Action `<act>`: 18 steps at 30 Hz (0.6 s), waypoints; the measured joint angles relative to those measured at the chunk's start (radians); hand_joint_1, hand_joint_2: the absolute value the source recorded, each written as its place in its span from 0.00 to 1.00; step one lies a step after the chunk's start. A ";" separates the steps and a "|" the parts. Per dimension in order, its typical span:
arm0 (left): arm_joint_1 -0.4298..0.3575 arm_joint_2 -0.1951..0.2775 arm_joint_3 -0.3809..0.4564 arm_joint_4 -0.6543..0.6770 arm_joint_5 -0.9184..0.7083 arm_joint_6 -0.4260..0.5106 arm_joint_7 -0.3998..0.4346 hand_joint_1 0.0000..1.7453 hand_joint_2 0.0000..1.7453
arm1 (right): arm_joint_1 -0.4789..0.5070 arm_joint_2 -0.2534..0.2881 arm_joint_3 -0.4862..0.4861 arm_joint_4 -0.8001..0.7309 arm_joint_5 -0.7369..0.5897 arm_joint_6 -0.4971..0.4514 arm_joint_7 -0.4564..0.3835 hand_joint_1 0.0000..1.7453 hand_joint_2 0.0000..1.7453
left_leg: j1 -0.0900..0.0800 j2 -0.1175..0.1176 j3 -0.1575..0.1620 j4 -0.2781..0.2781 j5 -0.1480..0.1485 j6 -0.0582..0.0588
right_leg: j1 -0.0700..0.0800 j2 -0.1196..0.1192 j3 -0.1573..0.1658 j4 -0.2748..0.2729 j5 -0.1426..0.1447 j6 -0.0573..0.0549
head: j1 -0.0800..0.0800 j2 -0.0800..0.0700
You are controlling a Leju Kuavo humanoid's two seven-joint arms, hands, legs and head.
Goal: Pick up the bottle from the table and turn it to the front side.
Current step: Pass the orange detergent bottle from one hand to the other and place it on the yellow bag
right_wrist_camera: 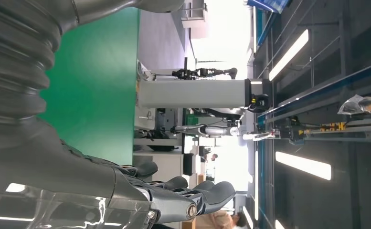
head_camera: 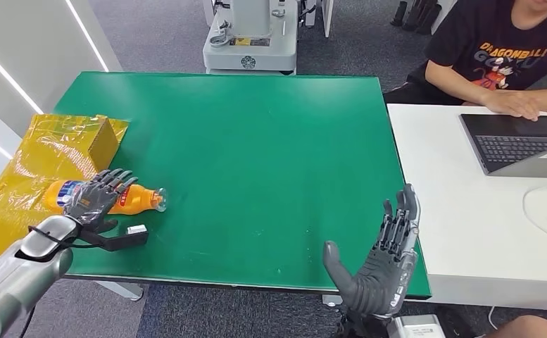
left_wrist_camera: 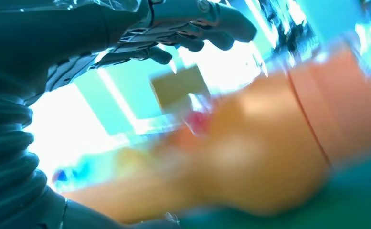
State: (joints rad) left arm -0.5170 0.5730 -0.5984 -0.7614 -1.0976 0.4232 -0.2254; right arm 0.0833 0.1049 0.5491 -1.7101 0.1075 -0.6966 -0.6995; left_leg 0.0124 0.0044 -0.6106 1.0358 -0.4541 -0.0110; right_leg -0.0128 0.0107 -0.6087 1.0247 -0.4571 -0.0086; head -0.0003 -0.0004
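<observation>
An orange bottle (head_camera: 138, 199) with a blue label lies on its side near the left edge of the green table (head_camera: 256, 141), its clear cap pointing right. My left hand (head_camera: 96, 198) arches over the bottle's middle, fingers spread. In the left wrist view the blurred orange bottle (left_wrist_camera: 269, 152) sits close under the fingers (left_wrist_camera: 193, 24), with a bright gap between them. My right hand (head_camera: 383, 260) stands upright at the table's front edge, right of centre, fingers apart and holding nothing. The right wrist view shows its fingers (right_wrist_camera: 174, 195) beside the green table (right_wrist_camera: 97, 86).
A yellow plastic bag (head_camera: 17, 176) and a yellow box (head_camera: 94, 141) lie behind the bottle at the table's left edge. A white table (head_camera: 467, 246) adjoins on the right with a laptop (head_camera: 517, 141); a person (head_camera: 503, 56) sits there. A machine base (head_camera: 249, 42) stands beyond the far edge.
</observation>
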 joint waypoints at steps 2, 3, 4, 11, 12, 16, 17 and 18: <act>0.087 0.039 0.092 -0.164 -0.027 0.031 -0.005 0.00 1.00 | 0.008 0.000 -0.005 -0.009 0.002 0.000 0.000 0.00 1.00 | 0.000 0.000 0.000 0.000 -0.001 0.000 | 0.000 0.000 0.000 0.000 0.000 0.000 | 0.000 0.000; 0.126 0.051 0.137 -0.235 -0.033 0.056 -0.015 0.00 1.00 | 0.011 0.000 -0.008 -0.011 0.002 0.000 0.000 0.00 1.00 | 0.000 0.000 0.000 0.000 -0.001 0.000 | 0.000 0.000 -0.001 0.000 -0.001 0.000 | 0.000 0.000; 0.163 0.057 0.184 -0.302 -0.033 0.088 -0.029 0.00 1.00 | 0.013 0.000 -0.010 -0.012 0.001 0.000 0.001 0.00 1.00 | 0.000 0.000 -0.001 0.000 -0.001 0.000 | 0.000 0.000 -0.001 0.000 -0.001 0.000 | 0.000 0.000; 0.366 0.000 0.414 -0.680 0.256 0.246 -0.228 0.00 1.00 | 0.017 0.001 -0.014 -0.010 -0.003 0.011 0.006 0.00 1.00 | 0.000 0.000 -0.001 0.000 -0.002 0.000 | 0.000 0.000 0.000 -0.001 -0.001 0.000 | 0.000 0.000; 0.384 -0.023 0.427 -0.716 0.373 0.235 -0.274 0.00 1.00 | 0.015 0.001 -0.014 -0.009 -0.006 0.021 0.007 0.00 1.00 | -0.001 0.000 -0.001 0.000 -0.002 0.000 | 0.000 -0.001 0.000 -0.001 -0.001 0.000 | 0.000 0.000; 0.458 -0.167 0.442 -0.834 0.839 0.139 -0.408 0.00 1.00 | -0.006 0.001 -0.004 0.009 -0.023 0.067 0.005 0.00 1.00 | -0.001 -0.001 0.000 0.000 -0.003 0.002 | -0.001 -0.002 0.001 -0.002 -0.001 0.000 | 0.000 0.000; 0.472 -0.206 0.441 -0.848 0.905 0.114 -0.417 0.00 1.00 | -0.012 0.001 -0.001 0.015 -0.026 0.073 0.003 0.00 1.00 | -0.001 -0.001 0.000 0.000 -0.003 0.002 | -0.001 -0.002 0.001 -0.002 -0.001 0.001 | 0.000 0.000; 0.482 -0.246 0.440 -0.857 0.971 0.082 -0.421 0.00 1.00 | -0.018 0.002 0.002 0.022 -0.029 0.078 0.003 0.00 1.00 | -0.001 -0.002 0.000 0.000 -0.003 0.002 | -0.001 -0.003 0.001 -0.002 -0.001 0.001 | 0.000 0.000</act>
State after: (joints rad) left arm -0.0352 0.3267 -0.1580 -1.6186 -0.1268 0.5054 -0.6465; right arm 0.0654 0.1065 0.5511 -1.6878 0.0780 -0.6185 -0.6970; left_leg 0.0114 0.0028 -0.6111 1.0362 -0.4568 -0.0092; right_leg -0.0137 0.0081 -0.6072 1.0227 -0.4579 -0.0079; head -0.0002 -0.0004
